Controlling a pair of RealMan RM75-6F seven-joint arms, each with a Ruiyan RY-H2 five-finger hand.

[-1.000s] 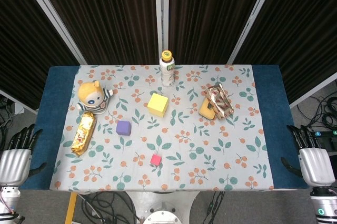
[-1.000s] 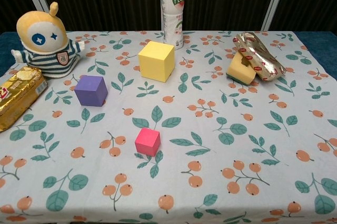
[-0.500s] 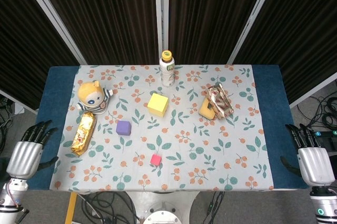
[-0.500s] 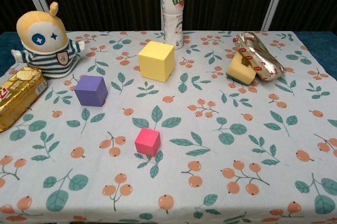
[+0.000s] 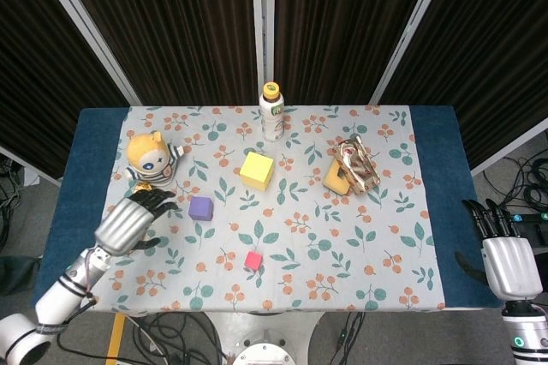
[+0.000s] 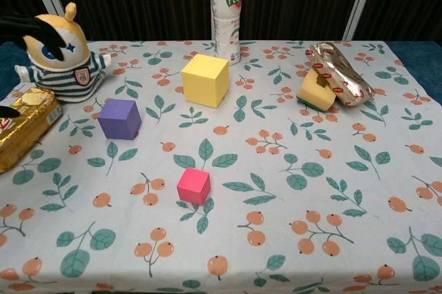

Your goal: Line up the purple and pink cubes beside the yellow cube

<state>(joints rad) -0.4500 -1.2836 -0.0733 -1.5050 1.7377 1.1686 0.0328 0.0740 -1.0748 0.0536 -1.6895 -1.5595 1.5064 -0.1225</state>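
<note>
Yellow cube: the yellow cube (image 5: 257,170) is the largest of the three blocks, plain and matte, standing flat on the patterned cloth (image 5: 377,245) just in front of the drink bottle (image 5: 271,112), around the middle of the surface (image 5: 437,168).
Purple cube: the purple cube (image 5: 200,207) is mid-sized and sits left of and nearer than the yellow one, apart from it.
Pink cube: the pink cube (image 5: 253,260) is the smallest, nearest the front edge, well apart from both others.
Counts: three cubes, one of each colour; one bottle; one plush toy (image 5: 150,154); one gold-wrapped bar (image 6: 24,127) at the left; one gold wrapper with a yellow block (image 5: 353,170) at the right.
Left robot hand: the left robot hand (image 5: 128,220) is over the cloth, covering the bar in the head view, fingers apart and pointing toward the purple cube, holding nothing. In the chest view its dark fingertips (image 6: 27,26) show in front of the plush toy.
Right robot hand: the right robot hand (image 5: 505,258) is beside the surface's right edge, fingers extended, empty.
Change: half a second ago the left robot hand was off the left edge; now it has reached in over the cloth. The right robot hand and all three cubes are where they were.
</note>
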